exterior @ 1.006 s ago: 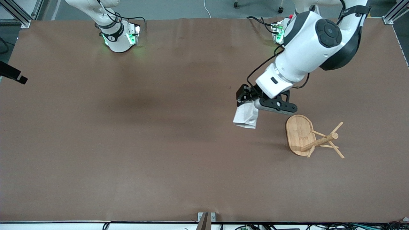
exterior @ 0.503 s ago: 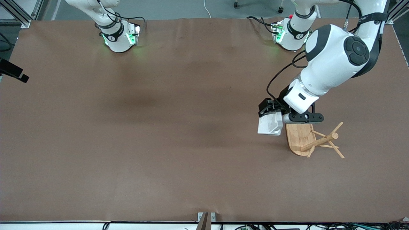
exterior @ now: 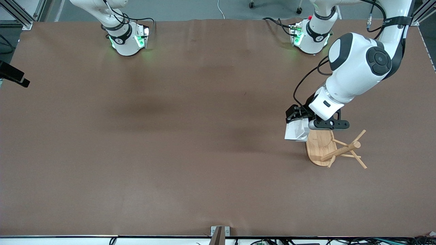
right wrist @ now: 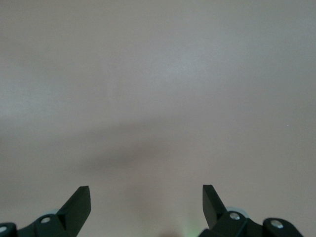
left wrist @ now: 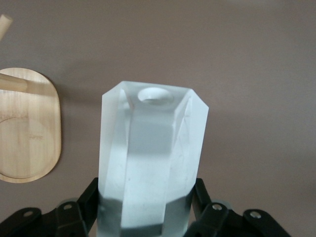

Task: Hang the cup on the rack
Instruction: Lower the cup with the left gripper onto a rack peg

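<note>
The big brown table (exterior: pixel 170 136) is mostly bare. At the left arm's end of it stands the bamboo mug rack (exterior: pixel 332 148). It has a flat oval base (left wrist: pixel 27 131), a round post (exterior: pixel 340 150) and thin pegs (exterior: pixel 359 136) that stick out at angles.

The left arm reaches down from its base, and the left gripper (exterior: pixel 299 119) hangs in the air over the edge of the rack's base. Its fingers are squeezed tight on the white faceted cup (left wrist: pixel 150 158), one on each side. The cup's blocky handle points away from the wrist, and the round hole (left wrist: pixel 155 95) in it shows clearly. The cup is not on any peg yet.

The right arm waits at its own end of the table. The right gripper (right wrist: pixel 146 200) has its fingers spread wide with nothing between them.

What could go wrong? The hole is small and the pegs are thin and slanted. If the cup comes in crooked, the handle could bump a peg and miss it. A hard bump could push the light rack or tip it over. If the gripper lets go before the peg is through the hole, the cup could fall onto the base or the table.
</note>
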{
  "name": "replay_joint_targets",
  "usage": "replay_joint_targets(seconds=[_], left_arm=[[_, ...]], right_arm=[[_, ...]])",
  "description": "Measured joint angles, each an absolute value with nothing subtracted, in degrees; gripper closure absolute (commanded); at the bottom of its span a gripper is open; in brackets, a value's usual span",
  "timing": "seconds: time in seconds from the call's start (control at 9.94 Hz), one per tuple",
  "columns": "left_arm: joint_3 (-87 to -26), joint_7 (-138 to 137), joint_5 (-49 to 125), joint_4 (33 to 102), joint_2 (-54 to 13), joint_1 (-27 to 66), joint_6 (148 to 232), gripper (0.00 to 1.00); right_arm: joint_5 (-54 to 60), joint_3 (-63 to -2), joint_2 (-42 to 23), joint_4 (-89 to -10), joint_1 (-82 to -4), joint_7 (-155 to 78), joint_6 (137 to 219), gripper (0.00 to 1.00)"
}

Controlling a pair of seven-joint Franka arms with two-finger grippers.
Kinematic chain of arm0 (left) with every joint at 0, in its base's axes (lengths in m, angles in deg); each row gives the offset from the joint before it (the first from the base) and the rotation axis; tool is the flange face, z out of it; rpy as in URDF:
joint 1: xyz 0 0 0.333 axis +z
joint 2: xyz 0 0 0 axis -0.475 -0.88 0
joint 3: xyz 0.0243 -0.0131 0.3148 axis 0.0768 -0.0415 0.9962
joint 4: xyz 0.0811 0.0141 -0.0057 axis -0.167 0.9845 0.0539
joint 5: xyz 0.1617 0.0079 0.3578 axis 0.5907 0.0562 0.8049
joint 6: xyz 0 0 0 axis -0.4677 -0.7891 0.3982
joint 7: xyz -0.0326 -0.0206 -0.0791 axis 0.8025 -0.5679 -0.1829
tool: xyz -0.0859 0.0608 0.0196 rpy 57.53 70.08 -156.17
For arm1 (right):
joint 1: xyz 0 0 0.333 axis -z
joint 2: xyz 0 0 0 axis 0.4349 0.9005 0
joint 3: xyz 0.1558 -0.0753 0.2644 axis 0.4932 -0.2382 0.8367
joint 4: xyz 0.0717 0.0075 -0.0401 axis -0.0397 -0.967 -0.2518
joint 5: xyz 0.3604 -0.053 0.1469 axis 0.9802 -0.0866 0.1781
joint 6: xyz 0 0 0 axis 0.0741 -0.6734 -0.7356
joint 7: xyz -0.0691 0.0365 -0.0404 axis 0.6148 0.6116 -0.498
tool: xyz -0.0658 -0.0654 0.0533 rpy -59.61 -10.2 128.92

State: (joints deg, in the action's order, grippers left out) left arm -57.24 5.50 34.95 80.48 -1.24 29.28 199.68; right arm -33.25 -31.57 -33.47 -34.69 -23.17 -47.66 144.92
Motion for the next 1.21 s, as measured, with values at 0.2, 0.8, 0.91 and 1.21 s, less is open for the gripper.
replay_joint_targets(seconds=[0.2, 0.8, 0.91, 1.21], left_arm=[[-56.1, 0.1, 34.9, 82.7, -0.8, 30.6, 201.5, 1.0], [-52.4, -7.5, 34.9, 84.1, -0.8, 30.9, 202.4, 1.0], [-51.8, -8.2, 34.9, 84.1, -0.8, 30.9, 202.4, 1.0], [-50.0, -10.6, 34.9, 84.3, -0.8, 30.9, 202.4, 1.0]], right_arm=[[-33.3, -31.6, -33.5, -34.7, -23.2, -47.6, 144.9, 0.0], [-33.4, -31.6, -33.5, -34.7, -23.1, -47.6, 144.8, 0.0], [-33.4, -31.6, -33.5, -34.7, -23.1, -47.6, 144.8, 0.0], [-33.4, -31.6, -33.5, -34.8, -23.0, -47.6, 144.8, 0.0]])
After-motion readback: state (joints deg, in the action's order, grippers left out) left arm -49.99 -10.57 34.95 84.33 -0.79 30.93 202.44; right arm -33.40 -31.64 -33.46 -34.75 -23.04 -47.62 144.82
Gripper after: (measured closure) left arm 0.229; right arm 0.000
